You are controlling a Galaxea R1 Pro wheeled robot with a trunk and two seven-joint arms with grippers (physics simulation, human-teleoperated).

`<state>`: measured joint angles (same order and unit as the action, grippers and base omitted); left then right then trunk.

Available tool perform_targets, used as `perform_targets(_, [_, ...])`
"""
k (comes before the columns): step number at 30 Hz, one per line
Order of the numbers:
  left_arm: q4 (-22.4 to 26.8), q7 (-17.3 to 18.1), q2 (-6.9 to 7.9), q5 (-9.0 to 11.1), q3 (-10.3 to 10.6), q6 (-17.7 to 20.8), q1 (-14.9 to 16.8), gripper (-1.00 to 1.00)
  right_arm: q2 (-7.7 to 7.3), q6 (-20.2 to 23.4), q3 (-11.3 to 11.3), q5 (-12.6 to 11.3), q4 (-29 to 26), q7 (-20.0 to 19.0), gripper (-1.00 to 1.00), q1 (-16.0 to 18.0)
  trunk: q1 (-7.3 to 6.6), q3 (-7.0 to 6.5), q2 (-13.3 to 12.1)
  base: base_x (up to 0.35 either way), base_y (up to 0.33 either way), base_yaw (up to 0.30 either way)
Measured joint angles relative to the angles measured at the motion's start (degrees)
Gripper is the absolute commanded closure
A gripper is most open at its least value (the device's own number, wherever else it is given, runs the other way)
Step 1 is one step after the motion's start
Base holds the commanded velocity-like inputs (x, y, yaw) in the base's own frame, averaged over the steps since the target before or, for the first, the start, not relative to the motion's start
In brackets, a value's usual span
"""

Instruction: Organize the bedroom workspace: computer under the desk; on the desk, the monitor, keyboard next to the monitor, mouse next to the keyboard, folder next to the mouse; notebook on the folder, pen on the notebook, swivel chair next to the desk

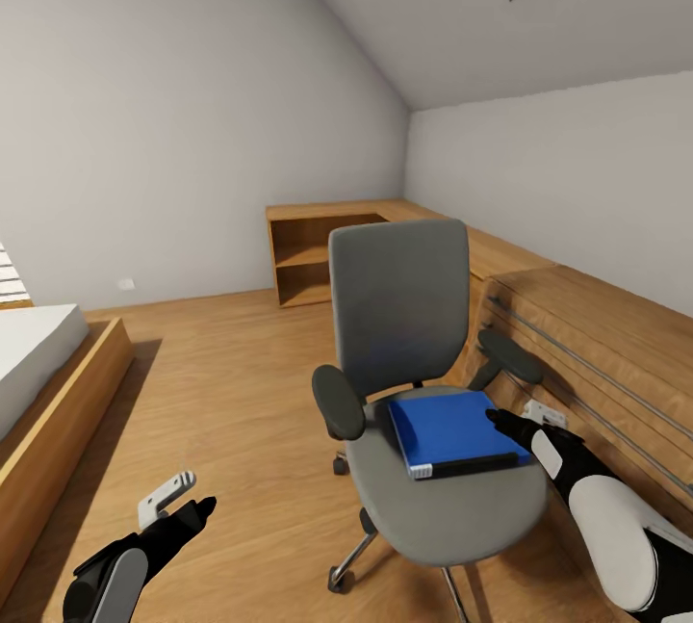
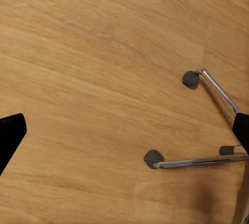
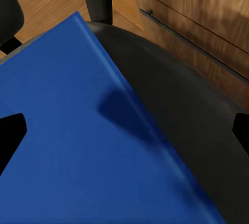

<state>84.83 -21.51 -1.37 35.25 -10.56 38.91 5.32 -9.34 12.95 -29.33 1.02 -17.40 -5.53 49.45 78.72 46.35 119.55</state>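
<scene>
The swivel chair (image 1: 423, 382) stands on the wooden floor (image 1: 231, 392) with its grey seat facing the robot, close beside a low oak drawer unit (image 1: 587, 344) that continues into an open oak shelving unit (image 1: 318, 257) along the far wall. The blue folder (image 1: 450, 430) lies flat on the seat, toward the side nearer the drawer unit, its white-striped edge facing the robot. The right gripper (image 1: 515, 423) hovers at the folder's edge on that side, just above the seat; in the right wrist view its jaws stand wide apart, with one dark fingertip (image 3: 10, 136) showing over the folder (image 3: 78, 146) and the other at the opposite border over the seat (image 3: 192, 110). No finger is seen closing on the folder, and contact cannot be confirmed. The left gripper (image 1: 183, 500) hangs low over bare floor, well apart from the chair; its jaws are likewise spread wide and hold nothing. The left wrist view shows two chrome base legs (image 2: 207, 159) with black casters (image 2: 191, 79) on the floor. A bed frame (image 1: 58, 430) occupies the left edge of the head view.
</scene>
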Motion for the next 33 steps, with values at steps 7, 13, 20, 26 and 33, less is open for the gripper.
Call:
perform_targets(7, [0.00,0.00,0.00,0.00,0.00,0.00,0.00,-1.00,0.00,0.00,0.00,0.00,0.07,0.01,-1.00,0.00,0.43,0.35,0.79,0.000,0.000,0.000])
perform_targets(13, [0.00,0.00,-0.04,-0.05,0.00,0.00,0.00,-1.00,0.01,0.00,0.00,0.00,0.08,0.02,-1.00,0.00,1.75,1.43,3.19,0.000,0.000,0.000])
perform_targets(20, [0.00,0.00,-0.07,-0.01,0.04,0.00,0.00,-1.00,0.01,0.00,0.00,0.00,0.24,0.02,-1.00,0.00,1.98,1.62,3.61,0.000,0.000,0.000])
perform_targets(26, [0.00,0.00,-0.03,0.04,0.03,0.00,0.00,-1.00,0.01,0.00,-0.01,0.00,0.58,0.01,-1.00,0.00,1.98,1.62,3.61,0.000,0.000,0.000])
perform_targets(33, [0.00,0.00,-0.01,0.06,0.02,0.06,0.00,-1.00,0.01,0.00,0.01,0.00,0.68,0.01,-1.00,0.00,1.98,1.62,3.61,0.000,0.000,0.000])
